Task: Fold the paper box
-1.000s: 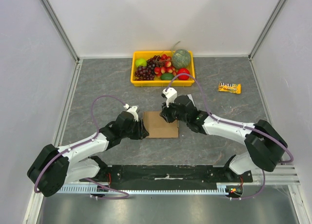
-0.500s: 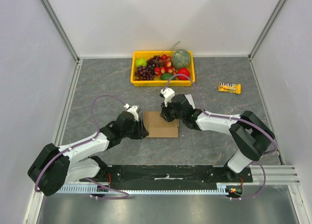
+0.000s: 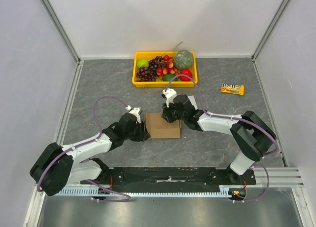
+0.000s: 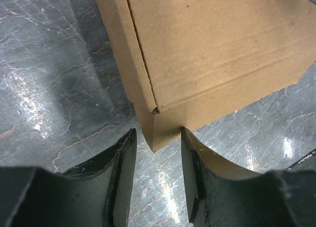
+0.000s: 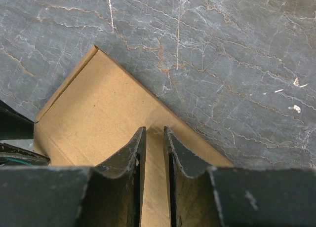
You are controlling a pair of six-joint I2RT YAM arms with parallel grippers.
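Observation:
The paper box (image 3: 164,128) is a closed, flat brown carton lying on the grey table between my two arms. My left gripper (image 3: 144,130) is at the box's left edge. In the left wrist view the left gripper (image 4: 157,136) is open, with a lower corner of the box (image 4: 212,44) between its fingertips; the right finger (image 4: 191,158) touches the box's side. My right gripper (image 3: 170,117) is over the box's far edge. In the right wrist view the right gripper (image 5: 154,134) has only a narrow slit between its fingers, tips on the box's top face (image 5: 98,113), and holds nothing.
A yellow tray (image 3: 135,69) full of fruit stands at the back, just beyond the right gripper. A yellow snack bar (image 3: 232,89) lies at the right. White walls enclose the table on three sides.
My right arm has swung its elbow inward, and its gripper has shifted slightly left and farther over the box's far edge. The left arm and the box have barely moved.

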